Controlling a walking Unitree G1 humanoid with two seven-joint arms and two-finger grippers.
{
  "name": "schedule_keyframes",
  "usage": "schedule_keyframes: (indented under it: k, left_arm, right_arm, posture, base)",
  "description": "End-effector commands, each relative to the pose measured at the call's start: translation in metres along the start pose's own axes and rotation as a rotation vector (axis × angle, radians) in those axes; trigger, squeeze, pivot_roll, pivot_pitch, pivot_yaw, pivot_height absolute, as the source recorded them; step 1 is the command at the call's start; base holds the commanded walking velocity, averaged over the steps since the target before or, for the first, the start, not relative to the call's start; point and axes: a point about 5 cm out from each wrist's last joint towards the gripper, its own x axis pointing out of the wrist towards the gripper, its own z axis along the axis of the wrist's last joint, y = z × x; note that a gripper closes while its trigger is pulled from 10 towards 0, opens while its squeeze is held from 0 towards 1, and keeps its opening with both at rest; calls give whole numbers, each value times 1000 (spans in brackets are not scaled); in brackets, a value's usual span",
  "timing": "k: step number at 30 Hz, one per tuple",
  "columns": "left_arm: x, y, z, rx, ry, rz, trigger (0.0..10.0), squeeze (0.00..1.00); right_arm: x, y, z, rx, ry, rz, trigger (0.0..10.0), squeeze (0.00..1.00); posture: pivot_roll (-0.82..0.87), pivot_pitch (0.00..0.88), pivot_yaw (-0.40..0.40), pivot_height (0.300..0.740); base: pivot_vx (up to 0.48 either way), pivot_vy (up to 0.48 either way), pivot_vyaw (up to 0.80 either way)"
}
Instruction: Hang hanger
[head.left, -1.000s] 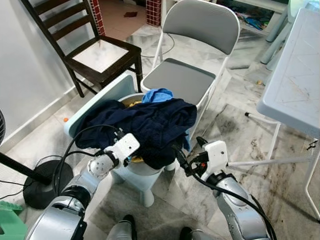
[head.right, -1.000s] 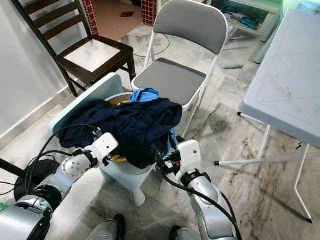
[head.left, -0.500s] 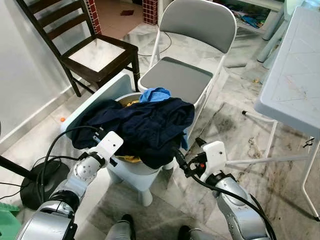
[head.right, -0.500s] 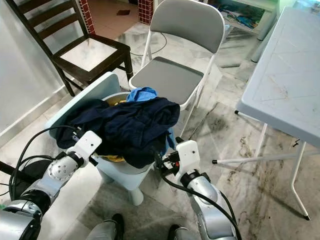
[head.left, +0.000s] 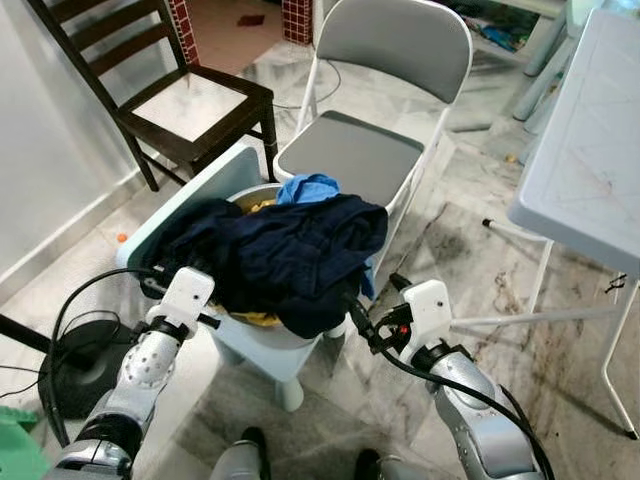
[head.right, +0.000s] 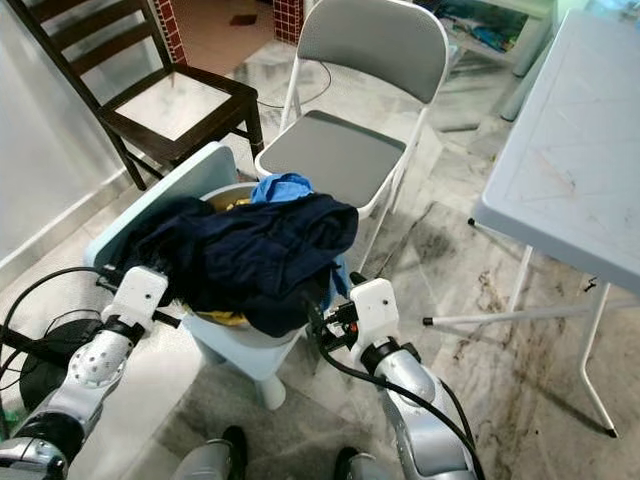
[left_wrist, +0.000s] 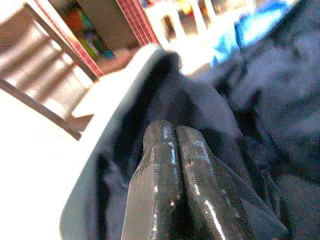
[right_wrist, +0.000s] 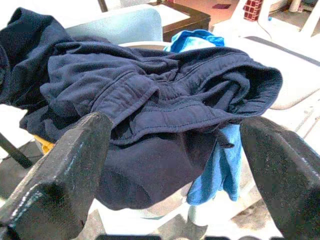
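The right gripper (right_wrist: 175, 165) has its two black fingers (right_wrist: 60, 170) spread wide apart with nothing between them, and past that gap the wrist view shows the heap of dark navy clothes (right_wrist: 150, 110) close up, seams and waistband clear. In the head views this gripper (head.left: 372, 318) sits at lower centre of the frame, just beside the heap's hanging front edge; whether it touches the cloth cannot be made out.

The left gripper (left_wrist: 175, 137) has its fingers pressed together side by side, with no cloth seen between them. Its wrist view is blurred and overexposed: dark fabric fills the frame behind the fingertips, and it is hard to tell whether they touch it. In the head view the left wrist unit (head.left: 180, 300) is at lower left, against the pale blue stool's (head.left: 265, 345) left side, and the fingers themselves are hidden behind it.

The navy clothes (head.left: 280, 250) lie piled in a basin on the stool, covering most of it. A bright blue garment (head.left: 310, 188) pokes out at the top of the heap and hangs again below its front edge (right_wrist: 220, 160). A scrap of yellow (head.left: 260, 318) shows under the pile.

No hanger can be picked out; if one is there, the clothes hide it.

A grey folding chair (head.left: 360, 150) stands behind the stool in upper centre, a dark wooden chair (head.left: 190, 100) at upper left, and a pale plastic table (head.left: 590, 160) is cut off by the right edge.
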Motion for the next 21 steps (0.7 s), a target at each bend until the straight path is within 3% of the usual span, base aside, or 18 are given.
schedule_keyframes:
  k: [1, 4, 6, 11, 12, 15, 21]
  left_arm:
    - [3, -1, 9, 19, -54, -8, 0, 0]
    - [9, -4, 19, 14, -96, -27, 0, 0]
    - [23, -9, 35, 2, -144, -62, 0, 0]
    - [39, -27, 49, -59, -153, -163, 0, 0]
    - [44, -36, 53, -98, -146, -226, 10000, 1000]
    - [50, -49, 59, -137, -137, -293, 10000, 1000]
    - [56, -62, 66, -131, -129, -382, 10000, 1000]
  right_arm:
    - [-2, 1, 0, -6, -1, -1, 10000, 0]
    - [-1, 1, 1, -7, -4, 5, 10000, 0]
    - [1, 1, 2, -13, -8, 8, 10000, 0]
    - [0, 1, 4, -14, -15, -1, 10000, 0]
    - [-1, 0, 4, -13, -15, -8, 10000, 0]
    - [-4, 0, 3, -14, -14, -19, 10000, 0]
    - [-8, 0, 2, -18, -8, -23, 10000, 27]
  posture:
    - [95, 246, -47, 740]
    - [100, 249, -50, 740]
    - [99, 251, -50, 740]
    - [81, 261, -45, 740]
    - [76, 263, -45, 740]
    - [62, 266, -44, 740]
    - [47, 274, -44, 740]
  base:
    - [0, 0, 0]
    - [0, 0, 0]
    - [0, 0, 0]
    - [0, 0, 0]
    - [0, 0, 0]
    - [0, 0, 0]
    - [0, 0, 0]
